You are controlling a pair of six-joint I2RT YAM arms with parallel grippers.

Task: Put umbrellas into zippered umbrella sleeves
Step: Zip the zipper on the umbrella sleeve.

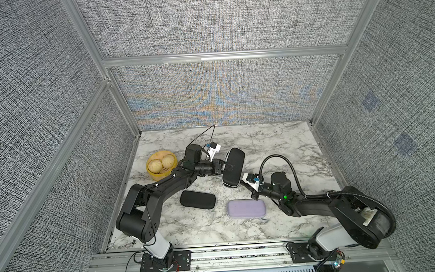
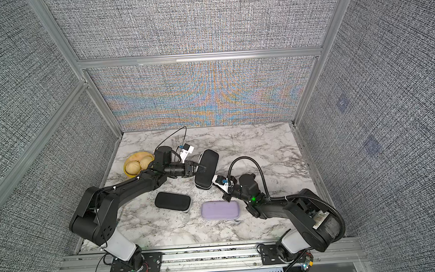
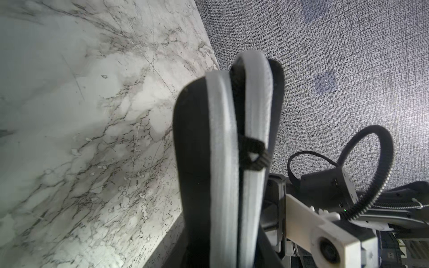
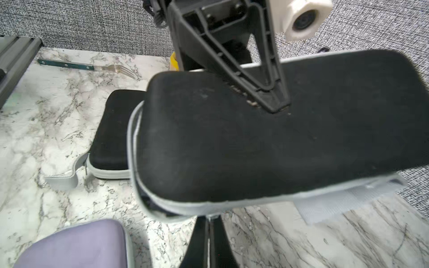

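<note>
My left claw gripped the black sleeve, one finger on each flat side. The sleeve stood up on its long edge, right between the fingers. It was held clear of the table. In the left wrist view its two grey zipper edges stood a little apart, and a black loop poked out of the gap.

My right claw was shut tight. Its tips sat just under the grey edge at the end of the sleeve nearest to it. A small shiny bit showed at the tips, but I could not tell if the claw pinched it.

The other black sleeve lay flat, closer to the arm bases than the left claw. The lavender sleeve lay flat near the right claw, zipped shut.
</note>
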